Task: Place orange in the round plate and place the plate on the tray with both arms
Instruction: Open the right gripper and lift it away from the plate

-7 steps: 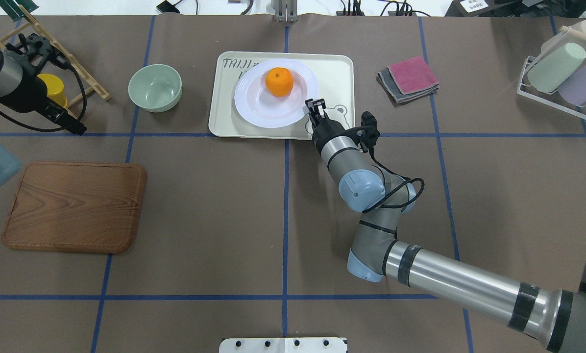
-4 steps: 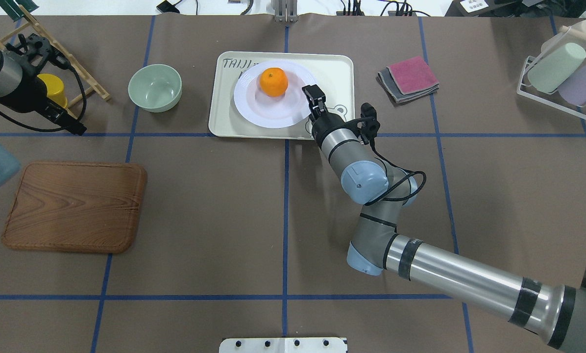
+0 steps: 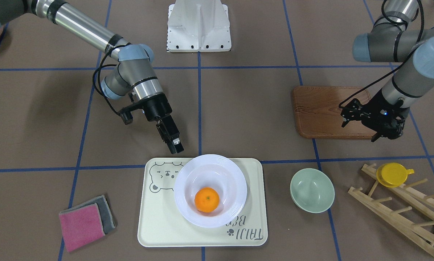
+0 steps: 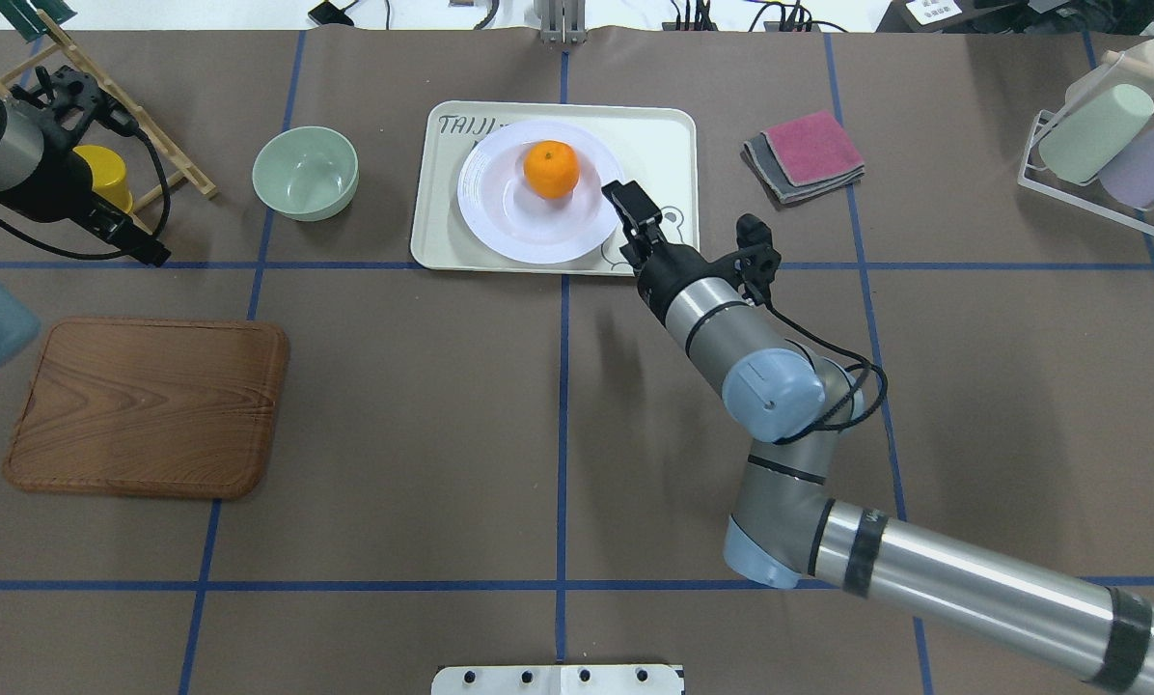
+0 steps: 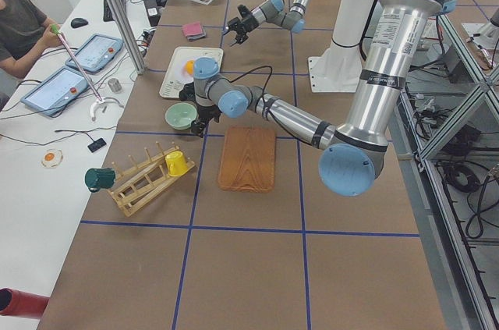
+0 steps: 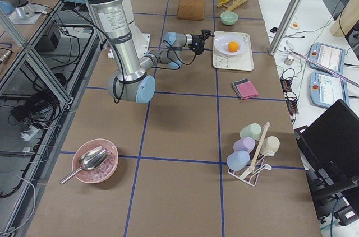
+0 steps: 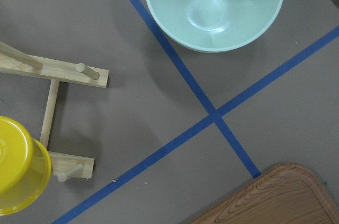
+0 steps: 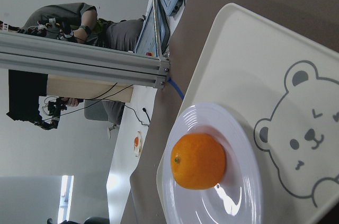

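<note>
The orange [image 4: 551, 169] [image 3: 207, 199] lies in the white round plate [image 4: 509, 227] [image 3: 235, 181], toward the plate's far side. That plate rests flat on the cream bear tray [image 4: 664, 145] [image 3: 155, 224]. My right gripper [image 4: 627, 198] [image 3: 176, 145] hovers open just off the plate's near right rim, holding nothing. The right wrist view shows the orange [image 8: 198, 160], the plate [image 8: 238, 144] and the tray [image 8: 254, 54] from the side. My left gripper [image 4: 152, 253] [image 3: 378, 136] hangs far to the left, between the wooden board and the peg rack; its jaws stand open.
A pale green bowl [image 4: 305, 172] [image 7: 214, 7] sits left of the tray. The wooden board [image 4: 148, 405] lies at the near left. A peg rack with a yellow cup [image 4: 104, 174] stands far left. Folded cloths [image 4: 807, 154] and a cup rack [image 4: 1112, 145] are on the right.
The right gripper let go of the plate's rim and drew back toward the robot. The orange rolled a little inside the plate. The left arm stayed still.
</note>
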`<act>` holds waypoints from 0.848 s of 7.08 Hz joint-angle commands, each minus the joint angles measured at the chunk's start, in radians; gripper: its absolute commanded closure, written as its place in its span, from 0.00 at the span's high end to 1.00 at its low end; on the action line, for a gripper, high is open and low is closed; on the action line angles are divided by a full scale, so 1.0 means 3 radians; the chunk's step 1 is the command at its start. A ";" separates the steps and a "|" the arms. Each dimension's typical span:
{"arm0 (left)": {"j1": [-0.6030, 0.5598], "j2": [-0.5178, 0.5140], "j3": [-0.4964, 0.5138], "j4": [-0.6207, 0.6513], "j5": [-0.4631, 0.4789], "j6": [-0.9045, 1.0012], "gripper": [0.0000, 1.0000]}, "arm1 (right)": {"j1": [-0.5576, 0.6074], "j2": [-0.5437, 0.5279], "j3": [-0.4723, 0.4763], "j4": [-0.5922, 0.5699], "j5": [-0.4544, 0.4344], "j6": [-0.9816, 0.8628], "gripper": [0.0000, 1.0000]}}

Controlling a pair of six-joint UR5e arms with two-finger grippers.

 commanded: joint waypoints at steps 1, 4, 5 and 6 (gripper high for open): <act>-0.0005 -0.0002 0.0000 0.0005 0.0000 0.0000 1.00 | -0.0172 -0.0547 0.0484 -0.0001 -0.0055 -0.0614 1.00; -0.0066 -0.0007 -0.0005 0.0005 -0.0010 0.0030 1.00 | -0.0077 -0.0860 0.0429 -0.0037 0.0403 -0.1866 1.00; -0.0087 -0.0007 0.0000 0.0005 -0.0005 0.0051 1.00 | 0.0233 -0.1018 0.0424 -0.0047 0.0962 -0.2529 1.00; -0.0087 -0.0012 0.0000 0.0005 -0.0005 0.0091 1.00 | 0.0631 -0.1217 0.0419 -0.0113 0.1534 -0.3158 1.00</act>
